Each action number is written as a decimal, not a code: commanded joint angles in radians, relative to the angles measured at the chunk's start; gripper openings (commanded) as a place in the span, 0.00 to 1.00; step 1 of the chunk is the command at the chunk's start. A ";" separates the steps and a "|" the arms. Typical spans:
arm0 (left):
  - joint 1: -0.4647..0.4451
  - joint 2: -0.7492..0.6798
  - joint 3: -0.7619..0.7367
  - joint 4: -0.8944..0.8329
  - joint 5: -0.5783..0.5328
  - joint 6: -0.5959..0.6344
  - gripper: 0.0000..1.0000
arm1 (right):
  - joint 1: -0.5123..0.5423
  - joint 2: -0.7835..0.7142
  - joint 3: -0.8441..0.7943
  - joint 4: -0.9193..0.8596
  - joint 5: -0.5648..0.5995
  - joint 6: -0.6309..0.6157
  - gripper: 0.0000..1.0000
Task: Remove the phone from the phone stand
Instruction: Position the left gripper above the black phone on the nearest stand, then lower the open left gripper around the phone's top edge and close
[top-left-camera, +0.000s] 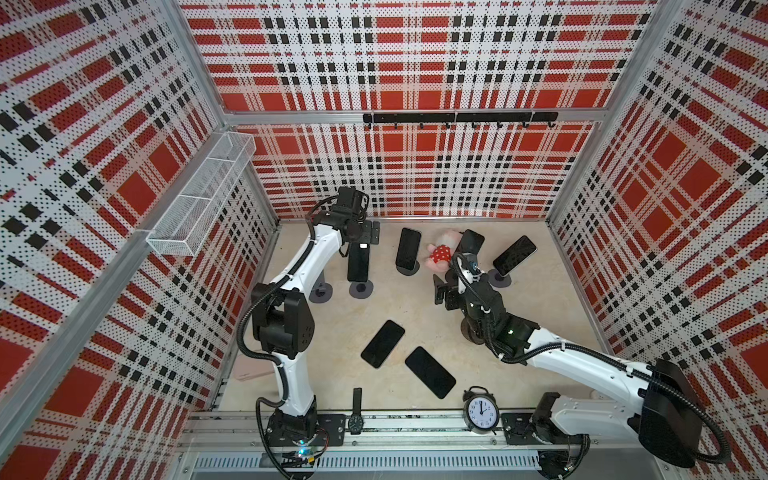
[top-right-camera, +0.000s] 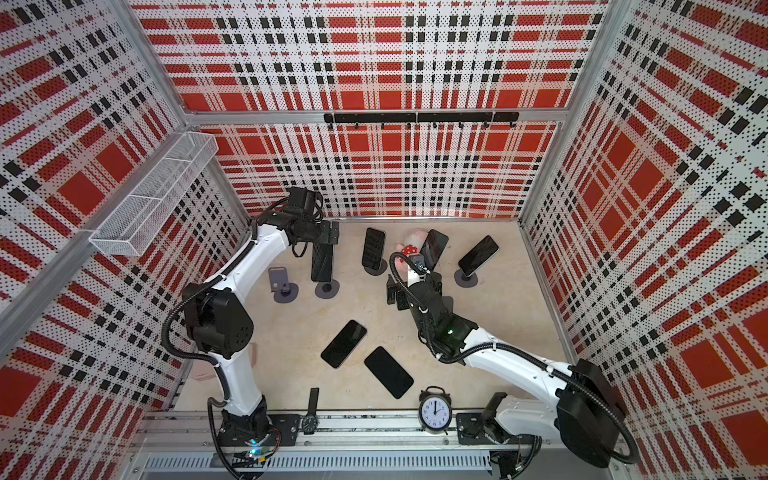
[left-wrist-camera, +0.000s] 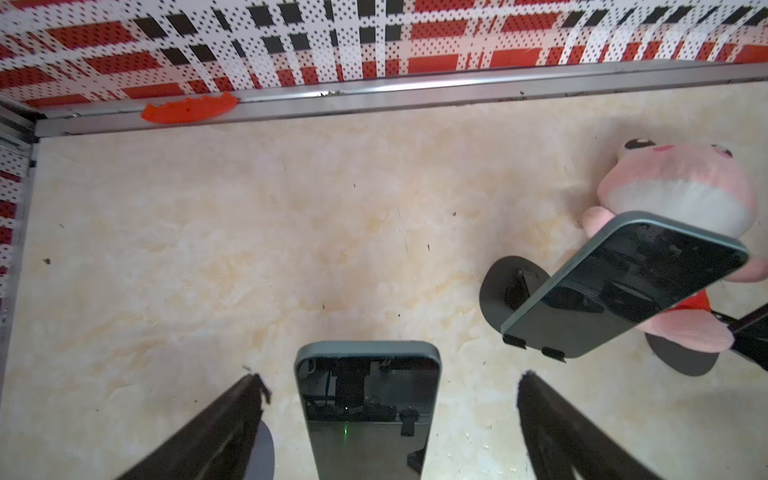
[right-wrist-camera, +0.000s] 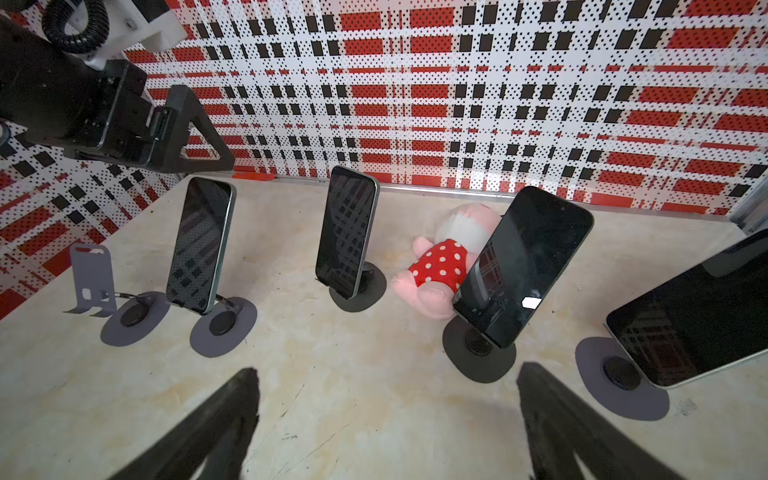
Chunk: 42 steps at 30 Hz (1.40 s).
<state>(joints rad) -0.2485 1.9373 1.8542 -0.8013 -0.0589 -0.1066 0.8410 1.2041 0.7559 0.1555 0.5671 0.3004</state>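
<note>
At the left gripper (left-wrist-camera: 391, 376): spread wide, gripping nothing. Hangs just above the top edge of the phone (left-wrist-camera: 368, 415), one finger to each side in the wrist view, touching neither. Not yet lifted, that phone, but seated upright on the phone stand (top-left-camera: 360, 289) near the back left corner of the tabletop (top-left-camera: 415, 316).

Just beside it, toward the left edge, an empty stand (right-wrist-camera: 93, 278). Along the back edge toward the right: a second phone (right-wrist-camera: 347, 232) on a stand, a pink plush toy (right-wrist-camera: 440, 262) in a red dotted dress lying on its back, then a third phone (right-wrist-camera: 523, 266) and a fourth phone (right-wrist-camera: 698, 320), each propped on its own round-based stand.

At the right gripper (right-wrist-camera: 388, 371): likewise wide and empty, well above bare tabletop right of centre, facing that row.

Farther out, toward the front: a loose phone (top-left-camera: 382, 343) and a second loose phone (top-left-camera: 430, 372) lying flat, close together but apart. At the front edge, an alarm clock (top-left-camera: 481, 411) and a wristwatch (top-left-camera: 355, 411).
</note>
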 joint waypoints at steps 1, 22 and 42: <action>0.038 0.023 0.022 -0.026 0.020 0.015 0.98 | -0.006 -0.004 -0.013 0.030 0.025 -0.024 1.00; 0.038 0.048 -0.009 0.020 0.072 0.001 0.98 | -0.054 -0.044 -0.026 -0.007 -0.004 0.064 1.00; 0.020 0.080 -0.047 0.031 0.043 -0.003 0.99 | -0.058 -0.041 -0.062 0.035 -0.007 0.048 1.00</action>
<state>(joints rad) -0.2321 2.0018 1.8244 -0.7853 -0.0135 -0.1081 0.7891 1.1805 0.7055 0.1627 0.5575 0.3565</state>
